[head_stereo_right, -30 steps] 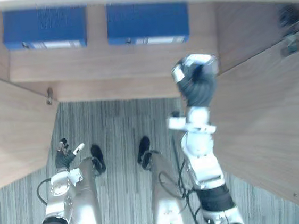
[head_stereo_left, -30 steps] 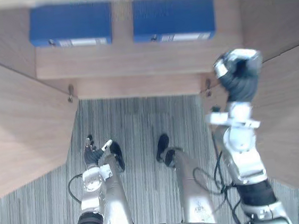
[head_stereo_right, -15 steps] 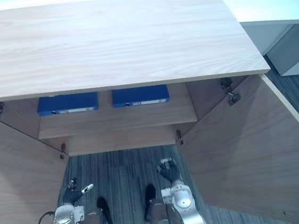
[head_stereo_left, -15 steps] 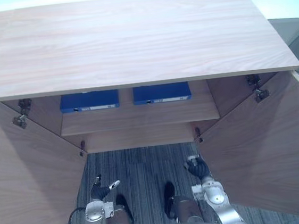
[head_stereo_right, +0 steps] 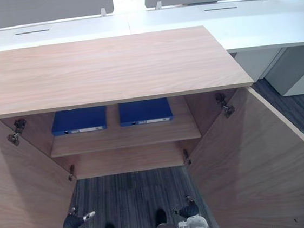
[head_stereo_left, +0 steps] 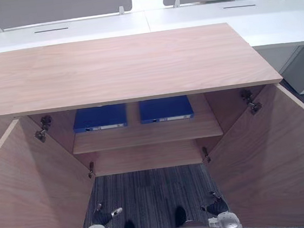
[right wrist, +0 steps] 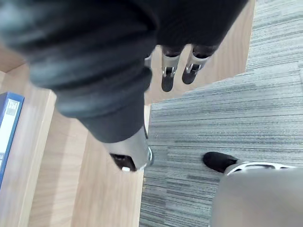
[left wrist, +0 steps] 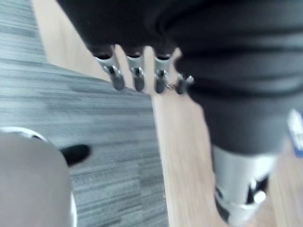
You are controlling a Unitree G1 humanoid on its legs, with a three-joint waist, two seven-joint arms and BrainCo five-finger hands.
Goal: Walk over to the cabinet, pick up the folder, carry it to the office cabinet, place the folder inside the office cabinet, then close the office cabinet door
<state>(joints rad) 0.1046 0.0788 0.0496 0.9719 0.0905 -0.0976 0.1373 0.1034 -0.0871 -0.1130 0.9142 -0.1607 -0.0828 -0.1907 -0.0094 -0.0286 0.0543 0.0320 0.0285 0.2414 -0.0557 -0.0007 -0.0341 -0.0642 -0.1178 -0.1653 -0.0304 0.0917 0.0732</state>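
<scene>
Item: cabinet [head_stereo_left: 125, 68], light wood, standing before you with the left door [head_stereo_left: 35, 191] and right door [head_stereo_left: 276, 155] both swung wide. Contents: you had two folders lying flat side by side on the cabinet's upper shelf [head_stereo_left: 143, 135], the left blue folder [head_stereo_left: 99, 118] and the right blue folder [head_stereo_left: 165, 109], a narrow gap between them, neither touched by a hand. Left hand [head_stereo_left: 102, 217]: low in front of the cabinet's opening, beside the left door, fingers [left wrist: 116, 75] straight and loose, holding nothing. Right hand [head_stereo_left: 219, 206]: low in front of the opening, beside the right door, fingers [right wrist: 169, 71] likewise extended and empty. Below the cabinet's opening: grey striped carpet [head_stereo_left: 149, 193]. Behind the cabinet: white desks [head_stereo_left: 185, 18].
</scene>
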